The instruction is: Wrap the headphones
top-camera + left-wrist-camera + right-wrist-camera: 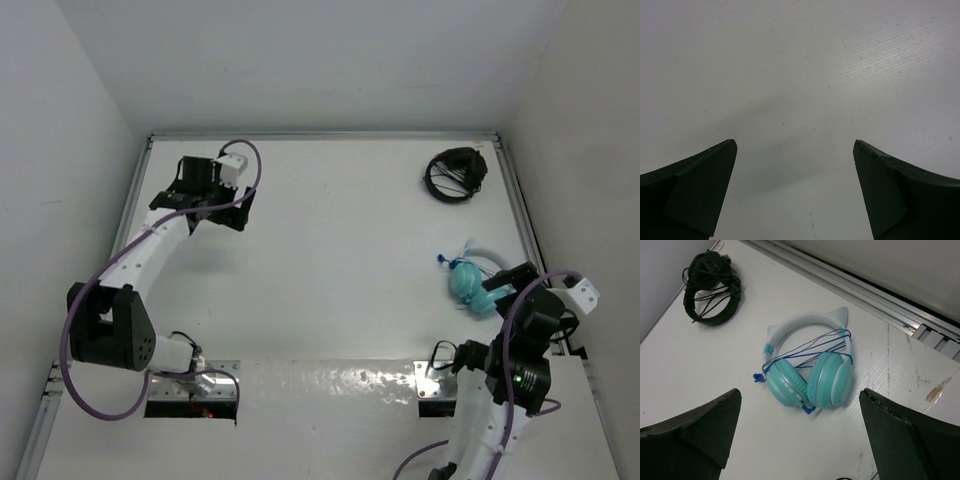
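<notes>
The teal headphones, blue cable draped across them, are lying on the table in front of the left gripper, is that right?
Wrong side. The headphones lie in front of the right gripper, not the left gripper, as the right wrist view shows. The rest holds.

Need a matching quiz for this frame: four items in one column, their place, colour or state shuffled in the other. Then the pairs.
Column 1
1. headphones
2. black headphones
3. left gripper
4. right gripper

Column 2
a. open, only bare table in its wrist view
b. teal, with a pale headband
c. open, hovering above the headphones
d. in the far right corner

Pairs: 1-b, 2-d, 3-a, 4-c
</notes>
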Robot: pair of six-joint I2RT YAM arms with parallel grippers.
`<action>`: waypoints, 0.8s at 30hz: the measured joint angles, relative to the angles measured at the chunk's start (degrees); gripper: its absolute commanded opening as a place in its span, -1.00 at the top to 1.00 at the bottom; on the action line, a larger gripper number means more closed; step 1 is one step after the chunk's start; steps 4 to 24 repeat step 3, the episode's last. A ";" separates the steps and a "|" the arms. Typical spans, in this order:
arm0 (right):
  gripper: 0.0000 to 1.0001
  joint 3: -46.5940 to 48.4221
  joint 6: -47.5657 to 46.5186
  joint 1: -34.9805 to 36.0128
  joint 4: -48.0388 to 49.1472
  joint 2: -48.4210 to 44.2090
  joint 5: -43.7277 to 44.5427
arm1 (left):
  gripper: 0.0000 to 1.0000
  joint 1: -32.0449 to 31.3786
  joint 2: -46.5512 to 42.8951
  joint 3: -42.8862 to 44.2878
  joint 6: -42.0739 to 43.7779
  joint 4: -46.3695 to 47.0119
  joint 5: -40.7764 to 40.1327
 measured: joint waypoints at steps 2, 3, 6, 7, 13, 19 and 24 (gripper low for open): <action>-0.98 -0.02 -0.11 0.02 -0.15 -0.15 0.09 | -0.99 0.24 -0.17 -0.70 0.02 0.46 0.22; -0.98 -0.02 -0.11 0.04 -0.15 -0.35 0.13 | -0.99 0.39 -0.28 -1.11 0.07 0.55 0.55; -0.98 -0.02 -0.11 0.04 -0.15 -0.35 0.13 | -0.99 0.39 -0.28 -1.11 0.07 0.55 0.55; -0.98 -0.02 -0.11 0.04 -0.15 -0.35 0.13 | -0.99 0.39 -0.28 -1.11 0.07 0.55 0.55; -0.98 -0.02 -0.11 0.04 -0.15 -0.35 0.13 | -0.99 0.39 -0.28 -1.11 0.07 0.55 0.55; -0.98 -0.02 -0.11 0.04 -0.15 -0.35 0.13 | -0.99 0.39 -0.28 -1.11 0.07 0.55 0.55; -0.98 -0.02 -0.11 0.04 -0.15 -0.35 0.13 | -0.99 0.39 -0.28 -1.11 0.07 0.55 0.55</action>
